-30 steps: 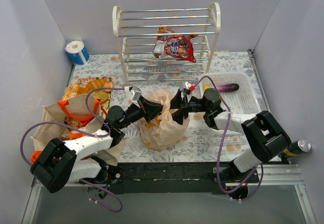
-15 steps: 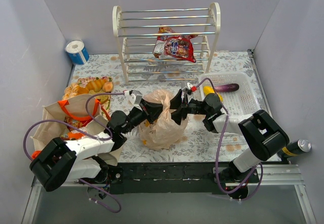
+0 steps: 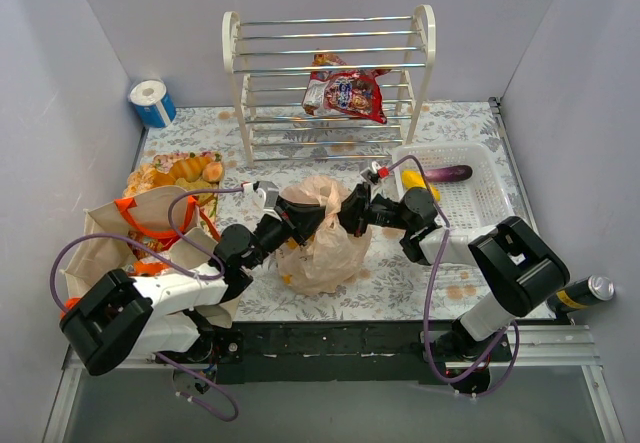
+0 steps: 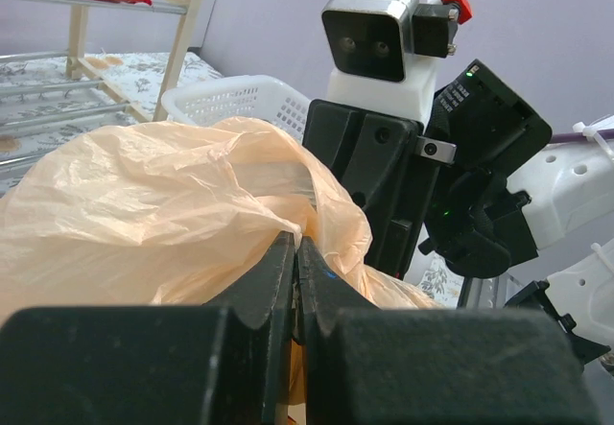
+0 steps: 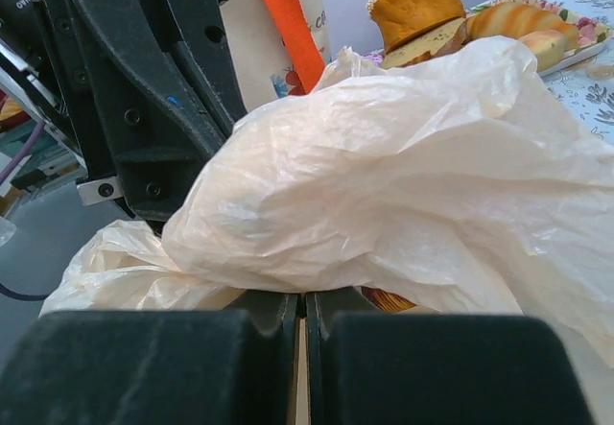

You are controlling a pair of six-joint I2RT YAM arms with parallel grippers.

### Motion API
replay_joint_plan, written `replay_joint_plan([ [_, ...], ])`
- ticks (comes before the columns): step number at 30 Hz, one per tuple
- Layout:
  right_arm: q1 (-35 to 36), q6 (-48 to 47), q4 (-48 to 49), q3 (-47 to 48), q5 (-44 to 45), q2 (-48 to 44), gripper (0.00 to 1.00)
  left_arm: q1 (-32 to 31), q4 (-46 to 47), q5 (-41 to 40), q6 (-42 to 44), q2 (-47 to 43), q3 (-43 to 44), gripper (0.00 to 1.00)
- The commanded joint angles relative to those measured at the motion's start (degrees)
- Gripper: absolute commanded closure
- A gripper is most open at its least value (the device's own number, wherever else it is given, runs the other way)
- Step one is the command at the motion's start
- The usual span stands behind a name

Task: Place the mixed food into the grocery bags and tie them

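The peach-orange plastic grocery bag (image 3: 322,241) stands mid-table with food showing through its film. My left gripper (image 3: 306,215) is shut on the bag's top left fold; in the left wrist view its jaws (image 4: 295,248) pinch the film (image 4: 163,204). My right gripper (image 3: 351,213) is shut on the top right fold, its tips (image 5: 304,300) pressed together under the crumpled film (image 5: 403,176). The beige tote (image 3: 112,248) with orange handles (image 3: 150,219) stands at the left. Red snack packets (image 3: 348,91) lie on the rack. A yellow fruit (image 3: 418,185) lies in the basket.
A white wooden rack (image 3: 330,73) stands at the back. The white lattice basket (image 3: 476,195) at the right holds a purple eggplant (image 3: 447,173). A plate of pastries (image 3: 178,171) sits behind the tote. A blue-wrapped paper roll (image 3: 152,103) is back left, a can (image 3: 592,288) far right.
My right gripper went from open to shut on the bag's top. Both grippers have shifted slightly and the bag's top is now drawn together between them.
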Motion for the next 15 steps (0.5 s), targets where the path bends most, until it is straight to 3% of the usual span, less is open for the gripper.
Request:
replay_joint_plan([
  [1, 0.3, -1.1, 3.1, -0.7, 3.3, -3.0, 0.99, -0.3, -7.0, -2.0, 2.5, -5.1, 2.2, 1.00],
  [8, 0.2, -14.5, -23.6, -2.5, 10.9, -14.4, 0.99, 2.6, -24.8, -0.1, 4.8, -11.0, 7.0, 1.00],
  [15, 0.2, -21.7, -42.7, -0.4, 18.8, -21.0, 0.99, 4.1, -26.5, 1.4, 3.1, -13.3, 7.2, 1.00],
])
